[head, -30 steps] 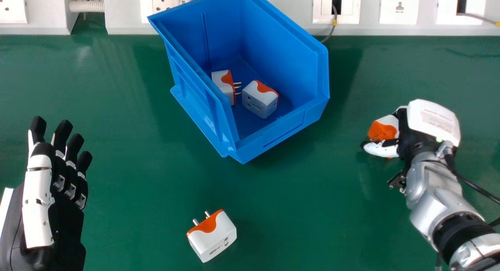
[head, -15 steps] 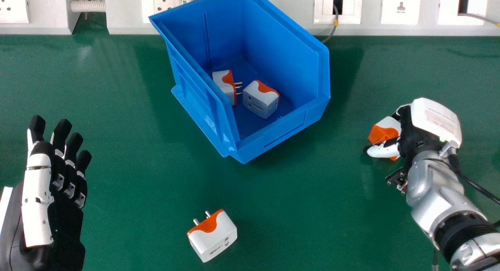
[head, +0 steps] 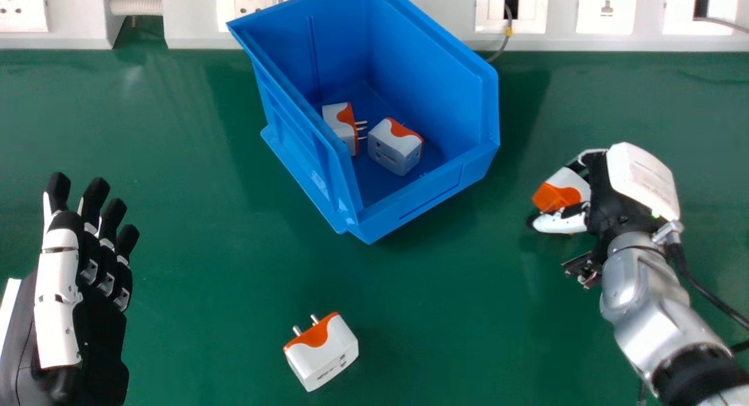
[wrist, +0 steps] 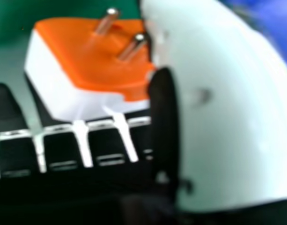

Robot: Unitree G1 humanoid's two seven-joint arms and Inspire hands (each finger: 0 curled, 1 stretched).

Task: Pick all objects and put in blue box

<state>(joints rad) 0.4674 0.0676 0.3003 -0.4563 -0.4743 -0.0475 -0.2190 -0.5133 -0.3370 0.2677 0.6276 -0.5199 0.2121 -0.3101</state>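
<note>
My right hand is at the right of the head view, closed round a white and orange plug adapter. In the right hand view this adapter lies between the fingers and the thumb of my right hand, its metal pins exposed. Another adapter rests on the table, front centre, pins pointing away. Two more adapters, one on the left and one beside it, lie inside the blue box. At the left edge, my left hand holds nothing, with its fingers extended.
The green table stretches under everything. Along its back edge runs a white socket panel, with a grey cable coming down behind the box. Raised box walls stand between the two hands.
My right hand has shifted a little to the left with the adapter in its grasp, which shows more clearly now. The whole head view has moved slightly. My left hand keeps its pose.
</note>
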